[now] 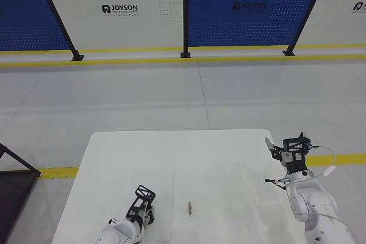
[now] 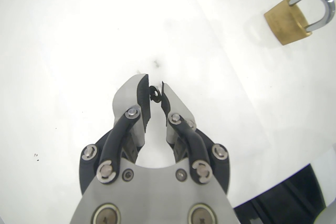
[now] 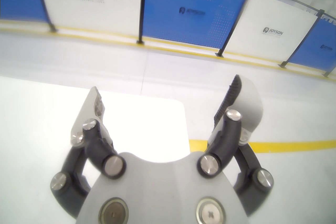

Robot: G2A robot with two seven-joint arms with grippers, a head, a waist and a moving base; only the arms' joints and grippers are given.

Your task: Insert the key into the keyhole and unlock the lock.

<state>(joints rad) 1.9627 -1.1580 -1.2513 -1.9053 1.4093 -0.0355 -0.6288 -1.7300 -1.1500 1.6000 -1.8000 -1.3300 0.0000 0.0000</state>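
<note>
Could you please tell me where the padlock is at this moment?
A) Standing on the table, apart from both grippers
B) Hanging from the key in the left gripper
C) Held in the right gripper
A: the padlock stands upright on the white table, off to one side of the left gripper, which pinches only the small dark key, while the right gripper is open and holds nothing.

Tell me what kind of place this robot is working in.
Probably a fenced-off robot test cell in an industrial hall: blue and white barrier panels, yellow floor lines, a white table with a brass padlock.
</note>
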